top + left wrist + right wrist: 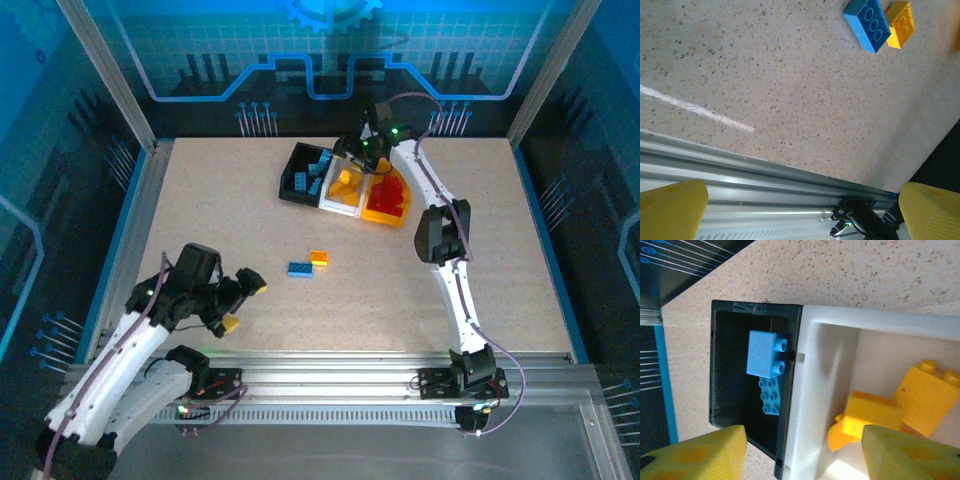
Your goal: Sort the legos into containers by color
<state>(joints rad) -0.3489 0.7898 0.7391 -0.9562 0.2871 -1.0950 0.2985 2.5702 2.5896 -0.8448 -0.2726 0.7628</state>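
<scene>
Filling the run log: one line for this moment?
right gripper: open above bins | left gripper: open, empty | on table: blue lego, yellow lego

The table [220, 210] was matt, speckled beige, stone-like. At the table's near edge, a ribbed metal rail [350, 375] shone. The legos [762, 354] and bins [840, 322] looked smooth, glossy plastic.

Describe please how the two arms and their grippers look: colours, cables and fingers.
The left arm and right arm have white shells with black joints, and a thin purple cable runs along each. The left gripper and right gripper are black, with textured yellow finger pads. Small green lights glow near the joints.
</scene>
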